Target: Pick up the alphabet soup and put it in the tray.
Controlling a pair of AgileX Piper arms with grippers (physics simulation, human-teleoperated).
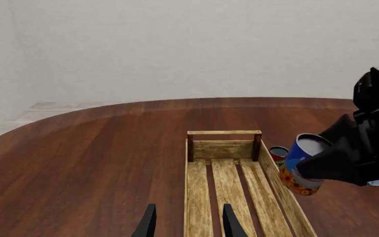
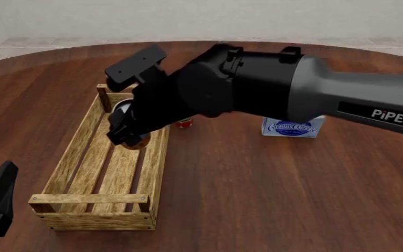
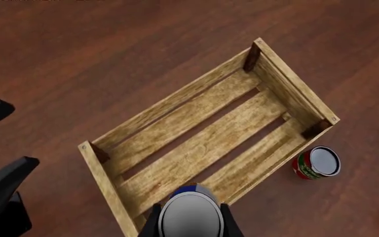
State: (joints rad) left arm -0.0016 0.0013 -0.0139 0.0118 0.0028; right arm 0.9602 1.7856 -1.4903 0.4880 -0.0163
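- Right gripper (image 3: 191, 223) clamps the alphabet soup (image 1: 299, 165), tilted above the tray's (image 2: 67, 157) right wall.
- Carry it inward over the slats, level it, then lower.
- Left gripper (image 1: 188, 222) stands parted and empty; keep it clear.

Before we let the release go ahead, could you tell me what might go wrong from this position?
1. The alphabet soup hangs tilted over the tray's right wall; released here, it could clip that rim and roll out.
2. The red-and-green can stands just outside that wall, so the right end effector might knock it while lowering.
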